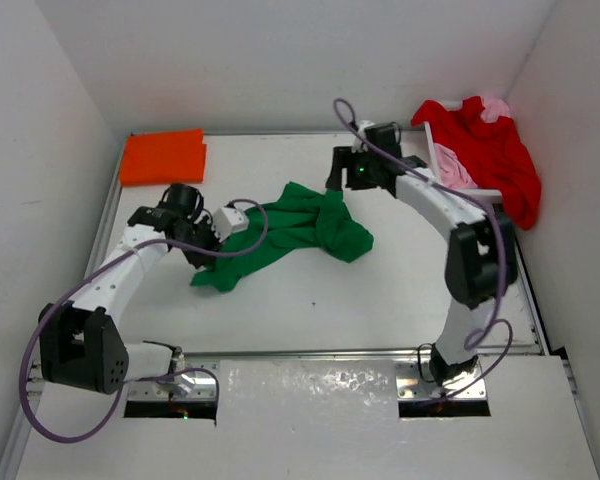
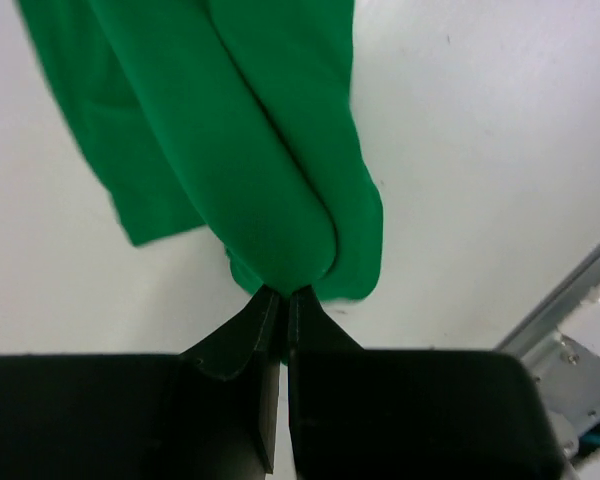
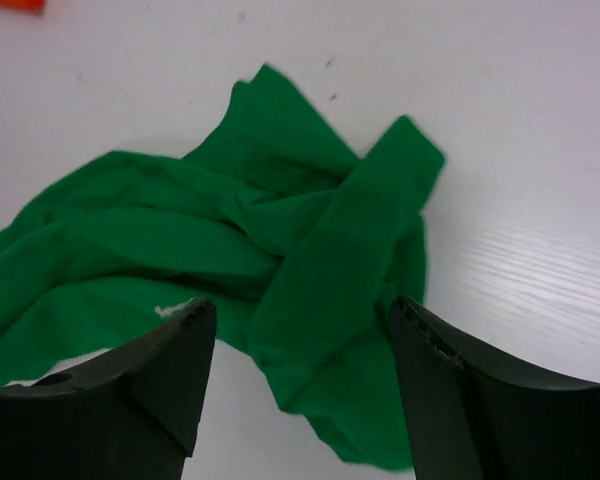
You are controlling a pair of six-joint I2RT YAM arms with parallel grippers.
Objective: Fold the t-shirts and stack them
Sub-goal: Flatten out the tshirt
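Green t-shirt [image 1: 290,228] lies crumpled and twisted mid-worktop [image 1: 310,310]. The orange t-shirt [image 1: 163,157] is folded at 10 o'clock, and the red t-shirt [image 1: 490,150] and pink t-shirt [image 1: 452,165] are heaped at the basket [image 1: 432,137] at 2 o'clock. Risk: left claw [image 2: 283,300] is pinching only a bunched fold at its very tips, so a pull could slip it free. The cloth is twisted, so dragging may tighten the tangle instead of flattening it. Right claw [image 3: 300,320] is spread over a rolled sleeve and could grab several layers if it shuts there. Pose: left arm bends from its 7 o'clock base, wrist low at the shirt's 8 o'clock end. Right arm arcs up from 5 o'clock, claw above the shirt's 1 o'clock end.
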